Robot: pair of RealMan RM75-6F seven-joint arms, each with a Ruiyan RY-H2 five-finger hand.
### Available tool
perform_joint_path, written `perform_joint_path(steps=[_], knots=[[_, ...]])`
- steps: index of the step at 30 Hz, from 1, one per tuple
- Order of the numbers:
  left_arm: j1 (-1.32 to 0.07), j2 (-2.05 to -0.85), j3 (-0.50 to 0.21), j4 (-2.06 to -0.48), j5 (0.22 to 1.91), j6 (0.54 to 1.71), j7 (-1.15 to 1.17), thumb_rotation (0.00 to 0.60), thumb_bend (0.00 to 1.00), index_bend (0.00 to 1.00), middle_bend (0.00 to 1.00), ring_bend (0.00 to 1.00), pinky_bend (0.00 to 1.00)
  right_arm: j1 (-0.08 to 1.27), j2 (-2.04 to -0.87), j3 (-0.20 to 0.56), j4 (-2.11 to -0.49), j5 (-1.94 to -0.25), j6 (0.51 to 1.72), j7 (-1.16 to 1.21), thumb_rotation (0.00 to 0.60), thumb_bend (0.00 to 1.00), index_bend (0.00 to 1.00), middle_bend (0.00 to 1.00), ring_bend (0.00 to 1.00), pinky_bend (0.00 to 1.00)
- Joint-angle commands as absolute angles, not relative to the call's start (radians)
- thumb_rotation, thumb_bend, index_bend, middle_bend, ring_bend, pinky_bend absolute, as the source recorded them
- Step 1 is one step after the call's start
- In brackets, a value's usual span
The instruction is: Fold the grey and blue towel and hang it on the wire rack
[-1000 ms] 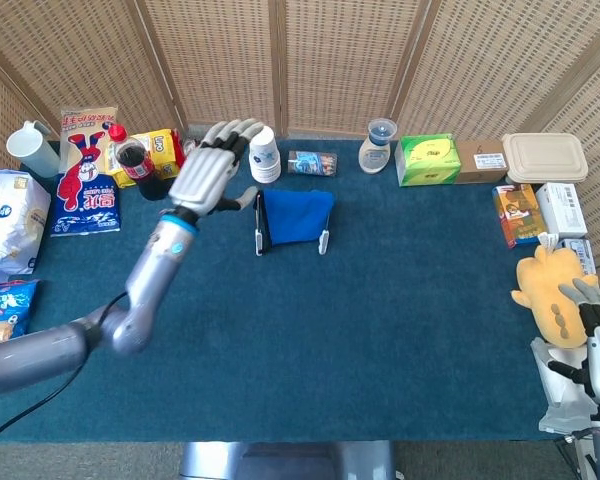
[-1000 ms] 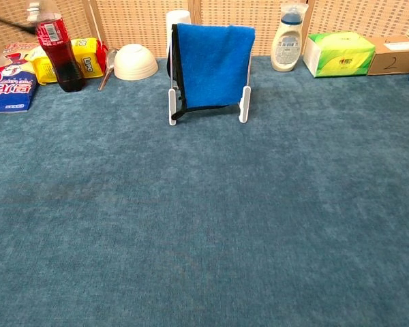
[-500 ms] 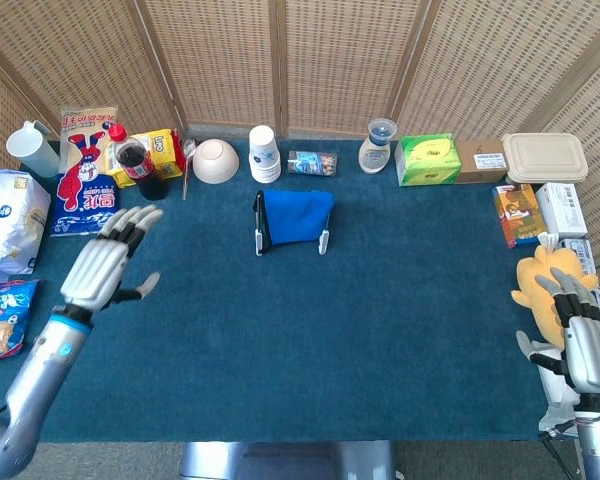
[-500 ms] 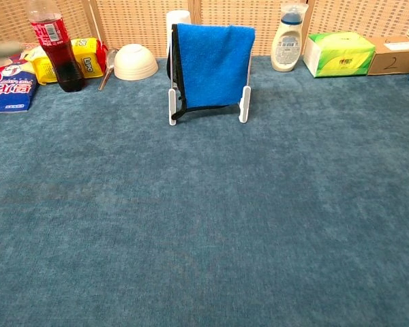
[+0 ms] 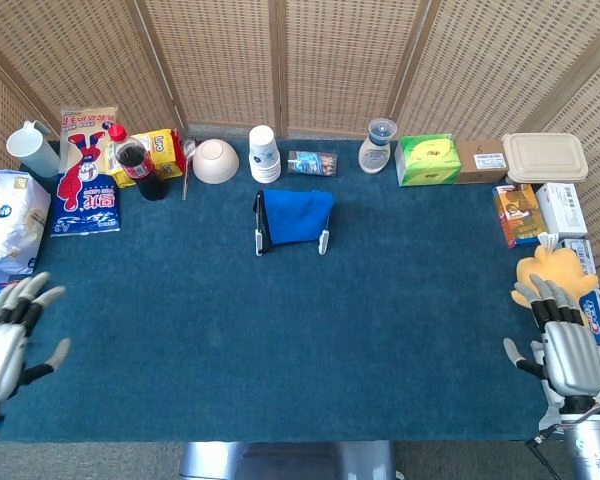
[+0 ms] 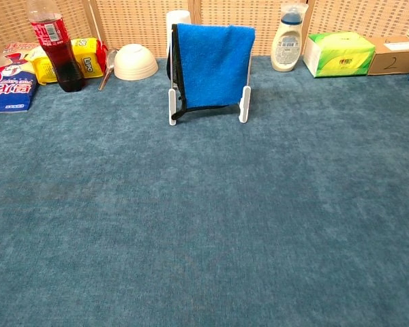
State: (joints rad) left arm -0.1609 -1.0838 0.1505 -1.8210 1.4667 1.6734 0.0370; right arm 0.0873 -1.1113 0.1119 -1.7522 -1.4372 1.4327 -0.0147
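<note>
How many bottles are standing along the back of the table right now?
2: a red-capped cola bottle at back left beside the yellow packet, and a cream bottle right of centre by the green tissue box. None seems hidden.

Folded blue towel (image 6: 215, 65) with dark edging hangs draped over the upright white wire rack (image 6: 244, 102), standing at the worktop's far centre.

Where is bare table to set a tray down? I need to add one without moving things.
The broad blue cloth in front of the wire rack and its towel is bare, across to both robot hands, left and right. The back row, from cola bottle to tissue box, is crowded, as are both side edges.
</note>
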Motion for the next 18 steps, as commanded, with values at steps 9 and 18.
perform_joint_path(steps=[9, 18], knots=[[0.064, -1.187, 0.18, -1.662, 1.502, 1.864, 0.033, 0.6, 0.09, 0.22, 0.07, 0.0, 0.0, 0.08, -1.158, 0.089, -1.716, -1.461, 1.457, -0.052, 0.6, 0.32, 0.14, 0.06, 0.0, 0.0], [0.087, -1.193, 0.133, -1.658, 1.507, 1.855, 0.023, 0.6, 0.09, 0.21, 0.07, 0.0, 0.0, 0.072, -1.167, 0.091, -1.699, -1.469, 1.484, -0.053, 0.6, 0.32, 0.14, 0.06, 0.0, 0.0]])
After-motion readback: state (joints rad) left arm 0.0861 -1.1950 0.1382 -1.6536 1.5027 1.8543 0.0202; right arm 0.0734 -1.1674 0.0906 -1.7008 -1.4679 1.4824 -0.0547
